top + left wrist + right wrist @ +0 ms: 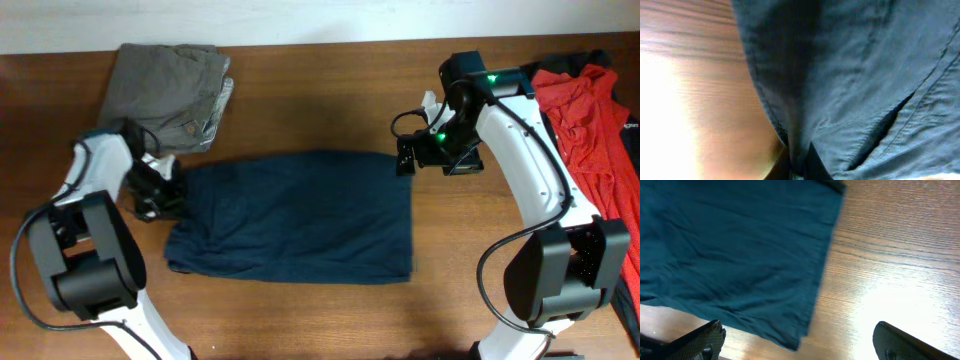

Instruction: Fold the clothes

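Note:
A dark blue garment (295, 215) lies folded flat in the middle of the wooden table. My left gripper (165, 188) is at its left edge and is shut on a pinch of the blue cloth (800, 150), which fills the left wrist view. My right gripper (408, 155) hovers just above the garment's top right corner, open and empty. The right wrist view shows the garment's front right corner (795, 340) between the spread fingers (800, 342), not touched by them.
A folded grey garment (170, 85) lies at the back left. A heap of red and black clothes (595, 120) lies at the right edge of the table. Bare wood runs in front of the blue garment.

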Motion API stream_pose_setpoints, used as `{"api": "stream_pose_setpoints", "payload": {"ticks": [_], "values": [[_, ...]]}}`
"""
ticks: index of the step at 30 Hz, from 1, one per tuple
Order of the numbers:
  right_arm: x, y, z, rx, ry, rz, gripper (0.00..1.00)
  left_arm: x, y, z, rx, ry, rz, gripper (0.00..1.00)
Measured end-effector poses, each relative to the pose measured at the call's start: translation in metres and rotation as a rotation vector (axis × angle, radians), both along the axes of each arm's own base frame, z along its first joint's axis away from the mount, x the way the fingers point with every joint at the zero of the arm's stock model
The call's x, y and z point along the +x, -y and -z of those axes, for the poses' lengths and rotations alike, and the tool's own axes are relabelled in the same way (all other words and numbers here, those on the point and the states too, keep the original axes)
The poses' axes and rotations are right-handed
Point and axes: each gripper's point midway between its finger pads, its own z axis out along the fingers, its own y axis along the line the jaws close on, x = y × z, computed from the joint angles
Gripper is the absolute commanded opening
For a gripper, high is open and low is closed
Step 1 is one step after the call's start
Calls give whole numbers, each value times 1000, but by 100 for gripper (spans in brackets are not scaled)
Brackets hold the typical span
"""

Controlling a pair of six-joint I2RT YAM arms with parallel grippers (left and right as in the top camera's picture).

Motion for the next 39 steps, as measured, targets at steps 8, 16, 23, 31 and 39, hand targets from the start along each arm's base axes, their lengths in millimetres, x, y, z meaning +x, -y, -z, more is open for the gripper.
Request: {"api": "stream_pose_setpoints", "payload": {"ticks": [8,16,23,31,39], "values": [[0,-2,0,10,1,-1,99,26,-43,-63,176,44,-59,1],[2,-3,0,16,9,-1,99,20,-50,-112,237,16,-111,1],[3,-11,27,63,11,-4,99,30,-42,-148,298,80,-91,0],[-1,-26,44,157,2,-8,99,44,22,-154,307,128,56,1],[2,-27,43,164,13,-9,99,42,92,-154,299,150,180,0]]}}
